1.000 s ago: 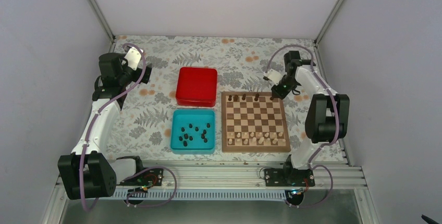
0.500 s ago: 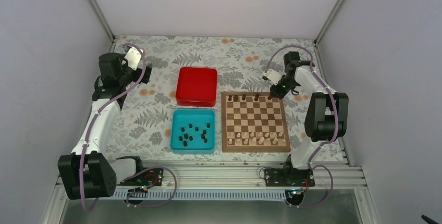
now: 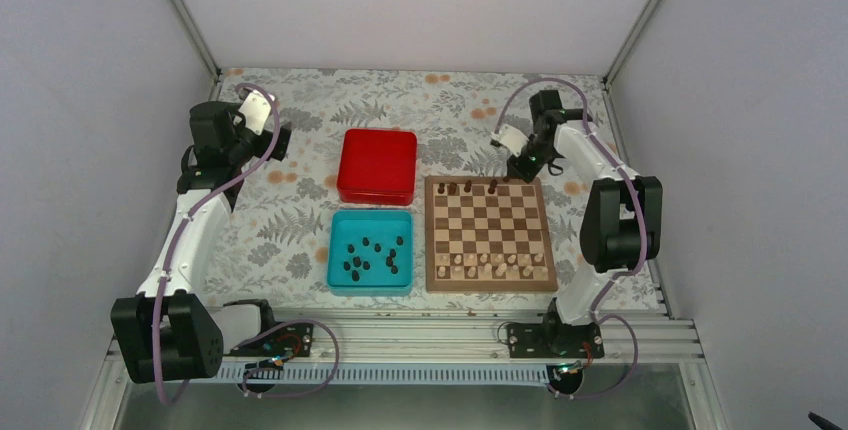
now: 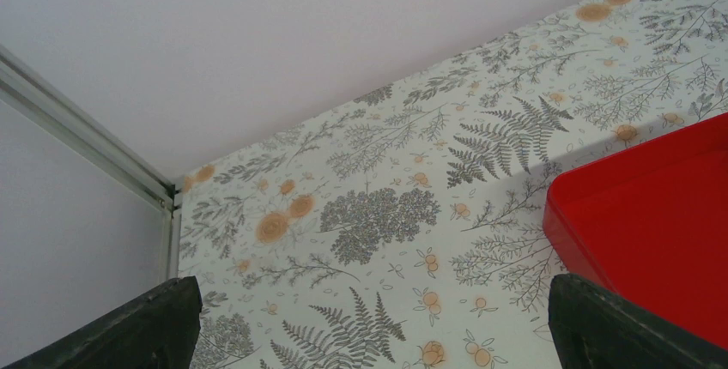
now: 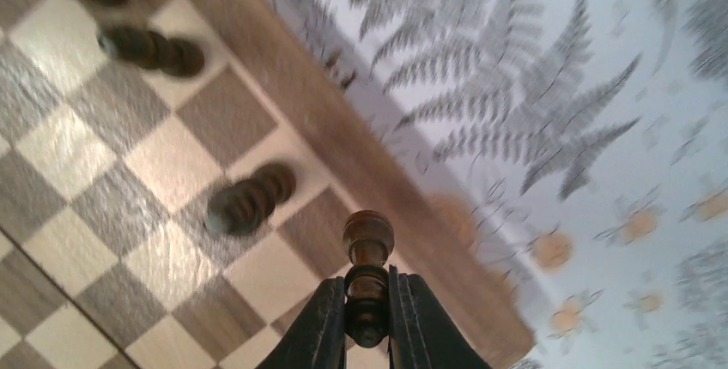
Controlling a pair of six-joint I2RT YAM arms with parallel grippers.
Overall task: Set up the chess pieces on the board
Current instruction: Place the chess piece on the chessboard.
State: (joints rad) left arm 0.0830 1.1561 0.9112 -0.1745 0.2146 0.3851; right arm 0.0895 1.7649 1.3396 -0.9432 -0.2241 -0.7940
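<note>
The board (image 3: 490, 234) lies right of centre, with four dark chess pieces (image 3: 467, 188) on its far row and pale pieces on the near row. Several more dark chess pieces (image 3: 368, 256) lie in the teal tray (image 3: 336, 225). My right gripper (image 3: 520, 171) hovers at the board's far right corner, shut on a dark chess piece (image 5: 367, 276), held above the far-row squares and border (image 5: 343, 142). Three dark pieces (image 5: 249, 199) stand on the board in the right wrist view. My left gripper (image 3: 283, 140) is open and empty at the far left, beside the red box (image 4: 661, 214).
The red square box (image 3: 377, 165) sits behind the teal tray. Enclosure walls and posts stand close on the left, right and back. The floral cloth (image 3: 450, 110) covers the table.
My right gripper has moved left and a little farther back with the dark piece, from over the board's far right corner towards the far edge. The left arm has not moved.
</note>
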